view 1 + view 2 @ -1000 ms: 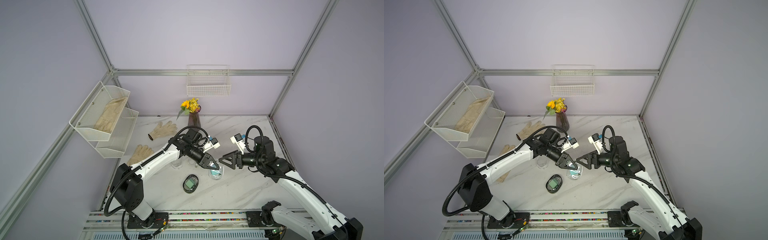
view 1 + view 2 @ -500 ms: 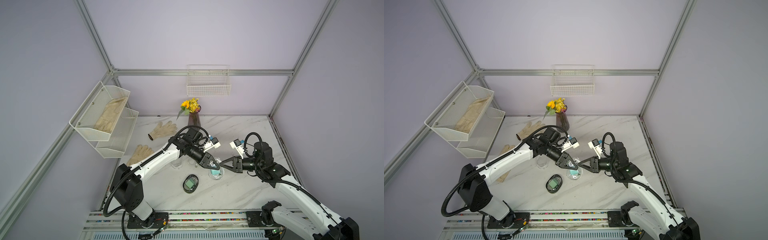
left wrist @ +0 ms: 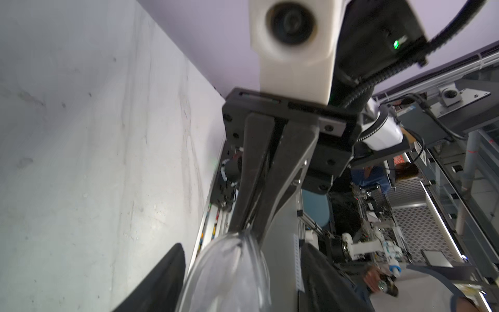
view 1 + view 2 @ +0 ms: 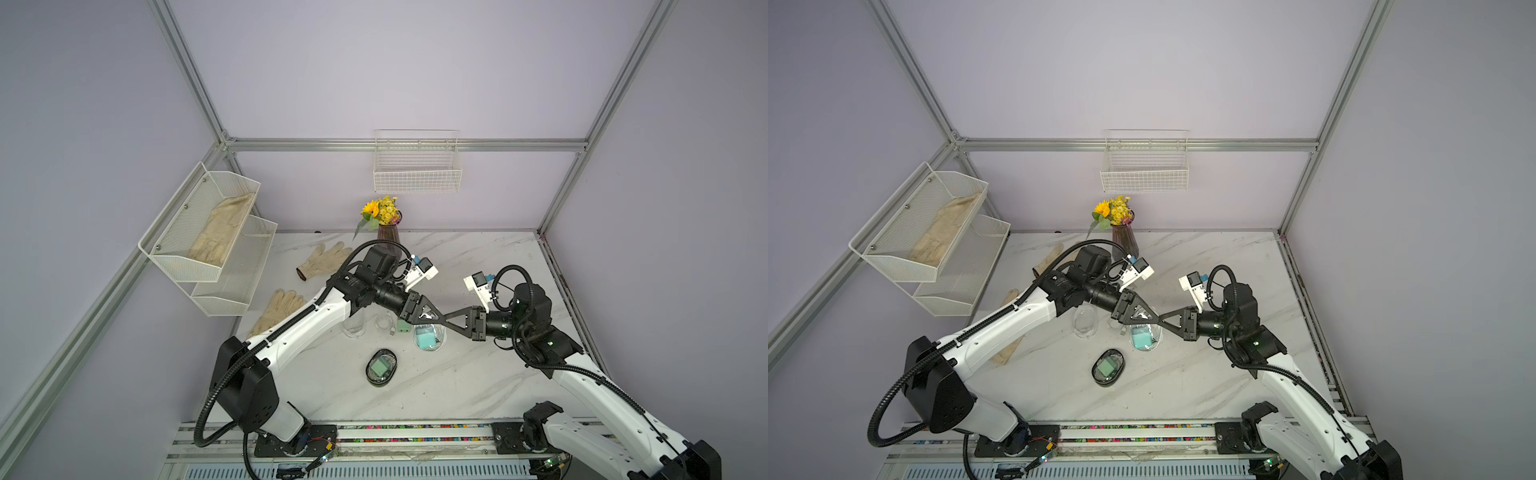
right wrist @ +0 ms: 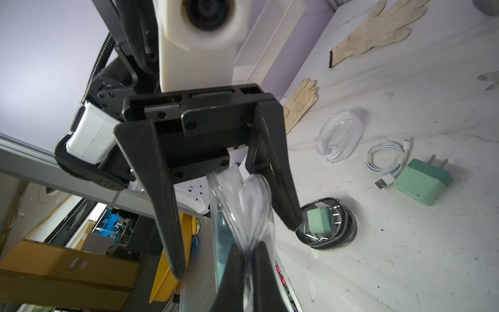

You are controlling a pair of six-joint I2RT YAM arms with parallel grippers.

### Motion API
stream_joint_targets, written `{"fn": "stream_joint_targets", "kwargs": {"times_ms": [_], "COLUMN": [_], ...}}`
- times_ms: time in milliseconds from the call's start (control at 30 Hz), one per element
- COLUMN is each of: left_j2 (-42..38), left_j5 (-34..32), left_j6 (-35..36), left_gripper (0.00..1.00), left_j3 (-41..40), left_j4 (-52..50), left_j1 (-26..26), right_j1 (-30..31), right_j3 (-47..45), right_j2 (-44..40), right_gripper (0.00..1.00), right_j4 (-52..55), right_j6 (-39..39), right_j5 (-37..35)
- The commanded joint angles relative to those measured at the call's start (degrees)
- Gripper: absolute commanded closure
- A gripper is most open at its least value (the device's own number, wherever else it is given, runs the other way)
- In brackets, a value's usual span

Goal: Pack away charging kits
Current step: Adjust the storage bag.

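Pinching the floppy clear case [image 5: 243,200] by its rim, the right gripper [image 3: 247,225] held the seemingly light teal adapter [image 4: 426,340], with the left gripper [image 5: 236,248] spread wide.

Raised case [image 4: 442,334], adapter [image 4: 425,340] inside, hangs above the table [image 4: 478,374]; closed case [image 4: 393,362] lies in front; loose adapter [image 4: 402,328], cable [image 4: 384,322], empty case [image 4: 354,328] to its left.

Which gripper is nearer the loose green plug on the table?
Left. The left gripper hangs open high above the plug; the right gripper, shut on the clear case, is farther off.
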State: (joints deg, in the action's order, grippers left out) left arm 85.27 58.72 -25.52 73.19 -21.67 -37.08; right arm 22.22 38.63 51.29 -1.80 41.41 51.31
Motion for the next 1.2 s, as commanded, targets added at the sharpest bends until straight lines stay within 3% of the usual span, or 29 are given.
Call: {"fn": "stream_joint_targets", "kwargs": {"times_ms": [0,167,333,500,600,700,867,1167], "left_j2": [-5.67,-10.01,-6.07,0.53,1.71,3.44,5.01,9.79], "left_j5": [-5.19,-23.06,-32.59,-36.42,-40.12,-39.98,-42.90,-38.13], "left_j6": [-19.95,-27.36,-33.37,-37.98,-39.88,-41.50,-42.25,-46.16], "left_gripper": [0.22,0.18,0.18,0.21,0.32,0.38,0.44,0.76], "left_j3": [-10.04,-19.08,-22.97,-23.32,-25.26,-24.61,-24.78,-20.79], "left_j4": [28.48,43.83,64.04,75.84,80.99,82.34,84.57,87.53], "left_j1": [0.25,-3.77,-7.31,-9.37,-9.74,-10.05,-10.82,-10.73], "right_j1": [0.10,0.11,0.12,0.15,0.11,0.11,0.23,0.24], "right_j3": [-1.54,-2.61,-7.88,-10.06,-11.41,-15.14,-18.01,-17.03], "right_j2": [-3.31,-4.44,-5.86,-8.83,-10.79,-13.01,-11.50,-13.17], "right_gripper": [1.00,1.00,1.00,1.00,1.00,1.00,1.00,1.00], "right_j4": [-15.67,-24.62,-34.81,-33.81,-33.11,-35.79,-38.79,-32.77], "right_j6": [13.12,20.49,28.45,28.99,29.64,32.01,34.40,32.01], "right_j5": [-8.44,-15.35,-22.60,-28.39,-31.17,-34.03,-32.89,-31.62]}}
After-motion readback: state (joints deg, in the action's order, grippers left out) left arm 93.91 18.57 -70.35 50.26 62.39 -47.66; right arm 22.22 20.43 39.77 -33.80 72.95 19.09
